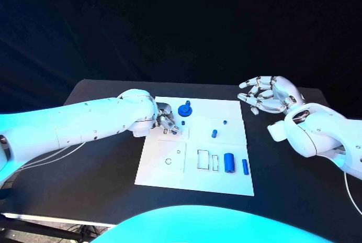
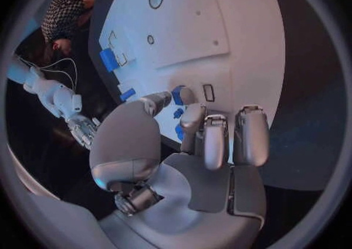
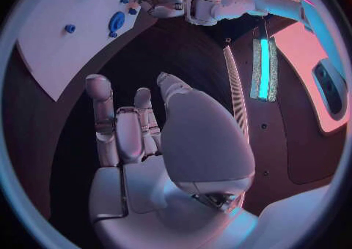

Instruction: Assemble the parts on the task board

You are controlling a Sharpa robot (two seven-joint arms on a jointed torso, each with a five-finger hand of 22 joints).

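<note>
Task board (image 1: 226,180) lies mid-table. Left hand (image 1: 167,120) is lowered over board's far-left part, fingers curled at small blue part (image 2: 178,95); actual pinch cannot be told. Right hand (image 1: 267,95) is held off board, fingers loosely spread, nothing held. Blue round knob (image 1: 185,111) seen seated just beyond left hand. Two blue cylinders (image 1: 229,162) lie loose, well nearer robot than it; judged early-to-middle. No writing legible.

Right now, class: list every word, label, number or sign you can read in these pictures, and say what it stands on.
None can be read.
Task board: bears only outlined shapes, no letters or numbers.
Blue parts: plain, unmarked.
Left hand and right hand: no legible marking.
</note>
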